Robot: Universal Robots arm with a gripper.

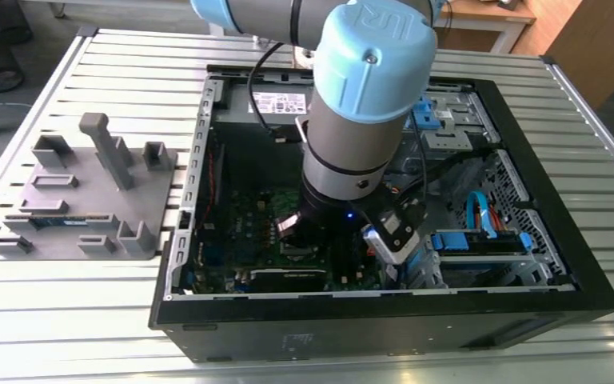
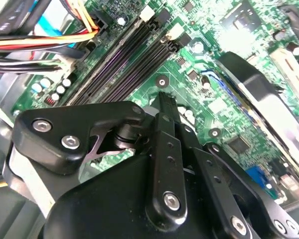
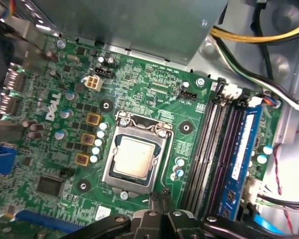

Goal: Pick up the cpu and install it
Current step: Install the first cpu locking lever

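One small square silver-topped cpu (image 3: 134, 158) is already sitting flat in the metal-framed socket (image 3: 109, 164) on the green motherboard (image 3: 154, 94). The black gripper (image 3: 162, 196) hangs just above the board beside the socket, holding nothing; its jaws are fully shut.

A slatted metal worktable (image 1: 61, 320) spans the exterior view, pale and evenly lit. Far off at the exterior view's right stands a wooden desk (image 1: 499, 18) by a brown cabinet (image 1: 595, 40), with dark floor (image 1: 3, 112) at the left.
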